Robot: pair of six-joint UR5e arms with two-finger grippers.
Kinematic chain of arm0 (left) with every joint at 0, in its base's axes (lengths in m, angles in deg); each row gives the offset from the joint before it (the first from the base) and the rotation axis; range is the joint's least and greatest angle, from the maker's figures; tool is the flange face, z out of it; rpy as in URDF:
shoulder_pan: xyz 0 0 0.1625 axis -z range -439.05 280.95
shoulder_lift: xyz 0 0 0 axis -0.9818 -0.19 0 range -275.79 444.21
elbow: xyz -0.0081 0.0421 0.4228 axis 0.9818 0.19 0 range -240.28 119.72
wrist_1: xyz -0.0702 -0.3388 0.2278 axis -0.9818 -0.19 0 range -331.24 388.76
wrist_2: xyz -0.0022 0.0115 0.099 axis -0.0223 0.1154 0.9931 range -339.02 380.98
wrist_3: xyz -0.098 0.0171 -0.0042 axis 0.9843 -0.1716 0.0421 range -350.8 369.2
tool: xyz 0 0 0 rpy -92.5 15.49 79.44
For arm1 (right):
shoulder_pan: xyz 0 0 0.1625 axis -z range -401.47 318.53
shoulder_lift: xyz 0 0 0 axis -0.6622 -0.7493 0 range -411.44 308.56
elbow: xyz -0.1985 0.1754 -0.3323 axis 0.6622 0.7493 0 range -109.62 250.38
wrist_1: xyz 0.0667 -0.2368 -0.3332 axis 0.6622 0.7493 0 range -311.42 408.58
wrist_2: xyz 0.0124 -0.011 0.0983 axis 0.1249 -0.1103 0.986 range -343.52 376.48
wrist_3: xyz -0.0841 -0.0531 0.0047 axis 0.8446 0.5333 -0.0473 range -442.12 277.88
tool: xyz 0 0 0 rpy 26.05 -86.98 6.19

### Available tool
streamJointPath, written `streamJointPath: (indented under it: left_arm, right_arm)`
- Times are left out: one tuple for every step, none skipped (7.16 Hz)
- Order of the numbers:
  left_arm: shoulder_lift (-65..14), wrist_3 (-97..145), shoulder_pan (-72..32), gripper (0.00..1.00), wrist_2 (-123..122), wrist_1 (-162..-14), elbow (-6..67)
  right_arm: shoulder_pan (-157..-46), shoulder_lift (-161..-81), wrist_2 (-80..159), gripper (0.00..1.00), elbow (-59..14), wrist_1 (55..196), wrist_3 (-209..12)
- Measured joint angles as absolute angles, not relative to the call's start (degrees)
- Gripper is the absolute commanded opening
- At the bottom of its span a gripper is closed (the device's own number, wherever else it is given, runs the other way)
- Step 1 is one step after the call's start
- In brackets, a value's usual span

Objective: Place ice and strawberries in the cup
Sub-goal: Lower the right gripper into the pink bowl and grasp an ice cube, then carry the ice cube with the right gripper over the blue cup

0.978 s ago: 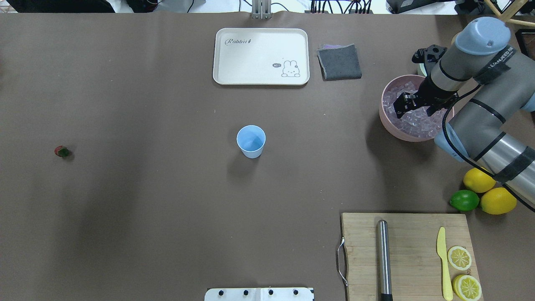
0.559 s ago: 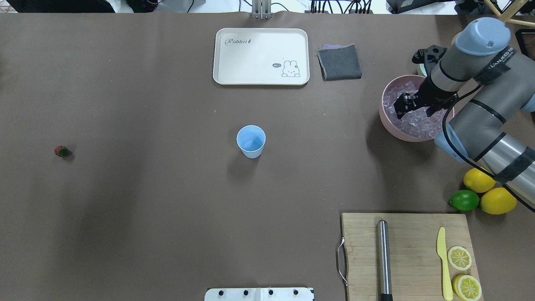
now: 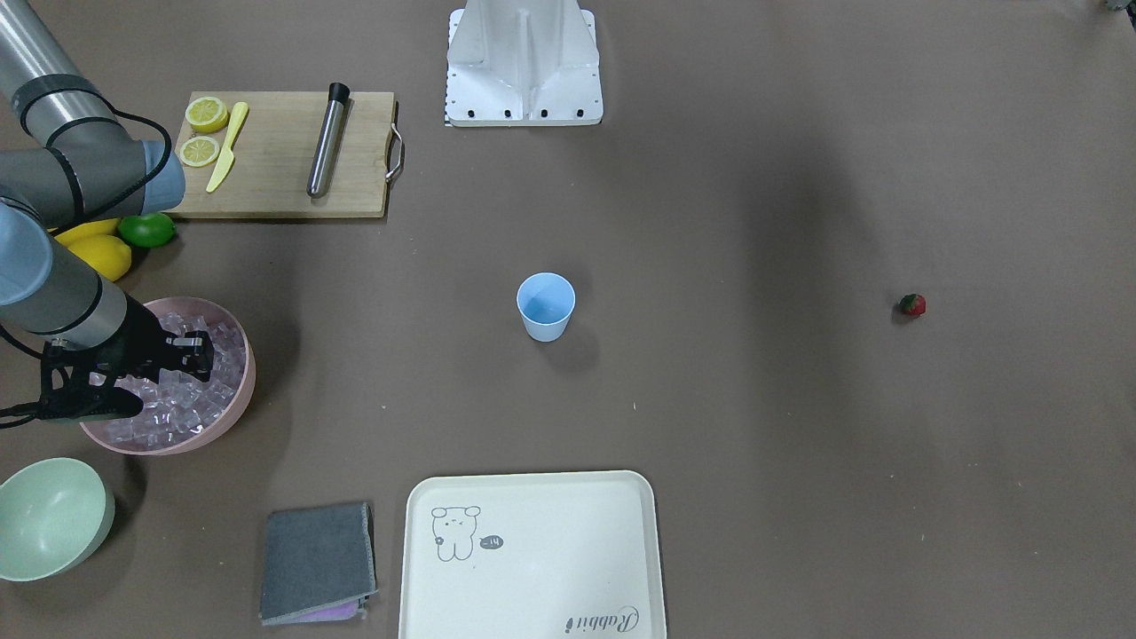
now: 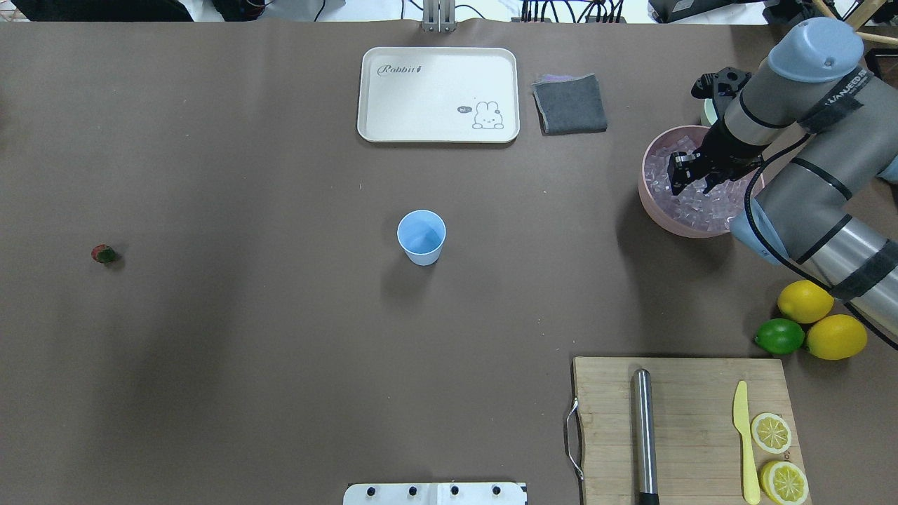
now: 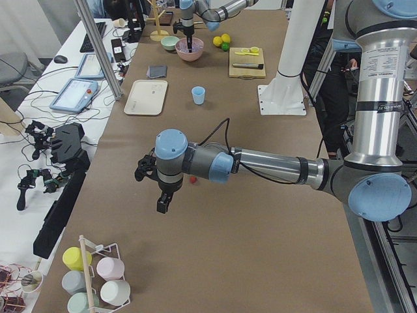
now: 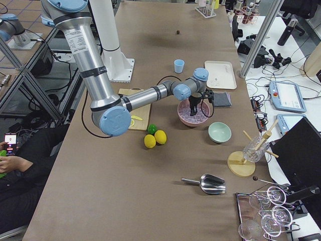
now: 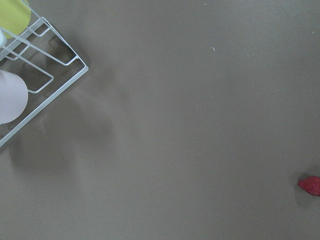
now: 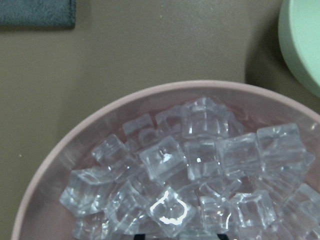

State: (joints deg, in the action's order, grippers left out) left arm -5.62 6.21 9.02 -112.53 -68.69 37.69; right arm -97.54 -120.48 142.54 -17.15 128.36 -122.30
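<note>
The right arm has swung its wrist more upright over the pink bowl (image 4: 649, 203) in the last second, so the right gripper (image 4: 691, 184) now points down into the ice (image 8: 165, 160), fingers closed on what is most likely a cube. The cup (image 4: 421, 237) stands empty at mid-table. The strawberry (image 4: 104, 254) lies far towards the robot's left, near the left gripper (image 5: 163, 203), whose opening cannot be told.

- The small light-blue plastic cup (image 4: 421, 237) is ringed by bare brown table covering (image 4: 280, 337).
- The round pink bowl (image 4: 645, 196) is flanked by a pale green bowl (image 3: 49, 519) and a folded grey cloth (image 4: 570, 104), and overhung by the right arm (image 4: 821, 168).
</note>
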Motion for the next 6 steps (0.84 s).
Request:
streamJointPath:
  left_arm:
    - [-5.8,6.2,9.0,0.98,-112.5,-68.7,37.7]
    - [-5.8,6.2,9.0,0.98,-112.5,-68.6,37.7]
    - [-5.9,6.2,9.0,0.98,-112.5,-68.6,37.7]
    - [-5.9,6.2,9.0,0.98,-112.5,-68.6,37.7]
    - [-5.9,6.2,9.0,0.98,-112.5,-68.6,37.7]
    - [-5.8,6.2,9.0,0.98,-112.5,-68.7,37.6]
  right_arm:
    - [-98.6,-120.4,143.9,0.00,-17.8,128.6,-122.3]
    - [-99.8,-120.4,145.5,0.00,-18.9,128.7,-122.2]
    - [-100.6,-120.2,146.5,0.00,-20.0,128.7,-122.1]
    - [-101.1,-119.5,147.1,0.00,-21.1,128.5,-122.1]
    - [-101.2,-118.2,148.3,0.00,-21.8,128.3,-123.4]
    - [-100.3,-116.5,149.7,0.00,-22.5,127.6,-127.5]
